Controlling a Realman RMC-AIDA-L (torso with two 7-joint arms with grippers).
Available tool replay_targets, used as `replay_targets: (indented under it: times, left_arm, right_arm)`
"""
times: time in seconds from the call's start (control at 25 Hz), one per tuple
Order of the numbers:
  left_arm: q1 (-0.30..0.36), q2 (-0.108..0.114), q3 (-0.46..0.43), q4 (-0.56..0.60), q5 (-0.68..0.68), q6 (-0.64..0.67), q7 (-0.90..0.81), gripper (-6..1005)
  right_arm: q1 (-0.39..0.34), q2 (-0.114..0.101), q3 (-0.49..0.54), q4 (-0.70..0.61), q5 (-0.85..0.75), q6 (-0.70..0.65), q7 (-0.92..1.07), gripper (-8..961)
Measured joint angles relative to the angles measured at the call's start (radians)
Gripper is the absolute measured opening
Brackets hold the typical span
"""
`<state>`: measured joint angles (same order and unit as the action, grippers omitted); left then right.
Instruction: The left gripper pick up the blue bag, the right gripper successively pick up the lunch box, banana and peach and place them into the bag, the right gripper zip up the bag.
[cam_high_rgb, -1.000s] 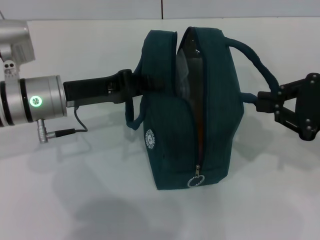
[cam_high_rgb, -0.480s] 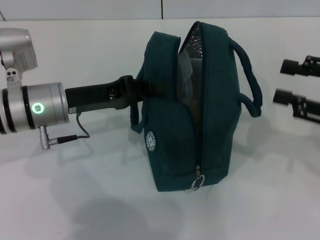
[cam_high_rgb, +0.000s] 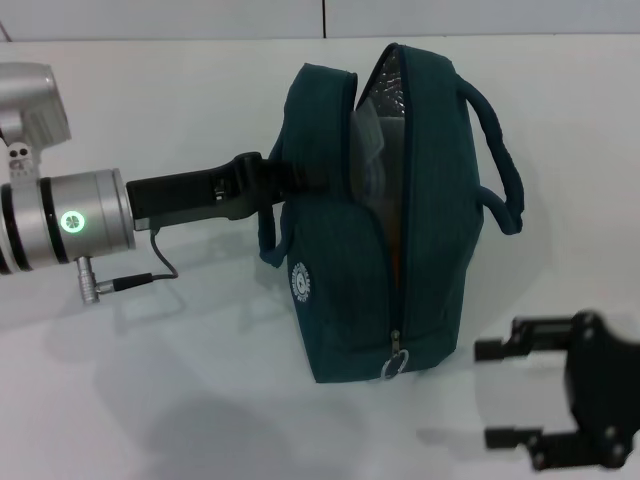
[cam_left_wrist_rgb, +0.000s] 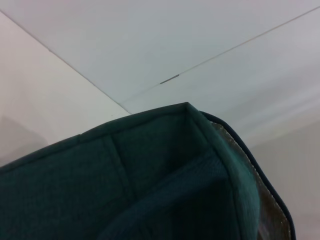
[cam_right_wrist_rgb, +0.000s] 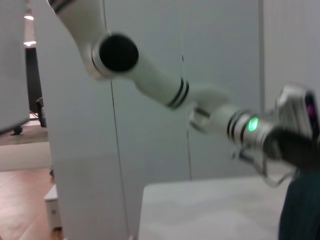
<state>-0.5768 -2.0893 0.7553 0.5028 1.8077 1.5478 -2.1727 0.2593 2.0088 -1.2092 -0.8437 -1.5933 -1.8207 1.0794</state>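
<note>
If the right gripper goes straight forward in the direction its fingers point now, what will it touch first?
Probably the blue bag. In the head view the right gripper, open, points toward the robot's left, at the bag's lower end near the zipper pull. Its height above the table is unclear, so it might pass in front.

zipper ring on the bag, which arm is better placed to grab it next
Right, most likely. The right gripper is open and free, low beside the ring at the bag's near end. The left gripper is busy at the bag's handle, steadying it.
</note>
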Motion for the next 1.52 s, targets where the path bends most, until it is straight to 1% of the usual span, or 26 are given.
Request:
replay_targets:
  times: [0.2,0.32,0.48,0.68,1.08,1.2,1.52]
  left_arm:
    - [0.003,0.0,0.003,-0.004,-0.015,0.0,0.002,37]
    - [0.004,-0.001,0.004,-0.005,-0.016,0.0,0.003,37]
    - [0.001,-0.001,0.004,-0.015,-0.017,0.0,0.005,37]
    - [0.001,-0.001,0.005,-0.017,-0.018,0.0,0.007,36]
    - [-0.002,-0.002,0.006,-0.017,-0.018,0.0,0.013,37]
    - [-0.001,-0.002,0.006,-0.016,-0.018,0.0,0.013,37]
    - [0.001,-0.002,0.006,-0.016,-0.018,0.003,0.015,38]
  right_arm:
    - [0.033,0.003,-0.056,0.179,-0.046,0.124,-0.067,649]
    - [0.046,0.006,-0.063,0.243,-0.028,0.181,-0.092,649]
    - [0.063,0.009,-0.088,0.305,0.035,0.218,-0.122,650]
    - [0.075,0.011,-0.17,0.324,0.128,0.266,-0.128,640]
    - [0.088,0.012,-0.347,0.325,0.255,0.389,-0.128,636]
    - [0.089,0.012,-0.362,0.325,0.273,0.399,-0.129,636]
    - [0.089,0.011,-0.363,0.322,0.288,0.423,-0.129,636]
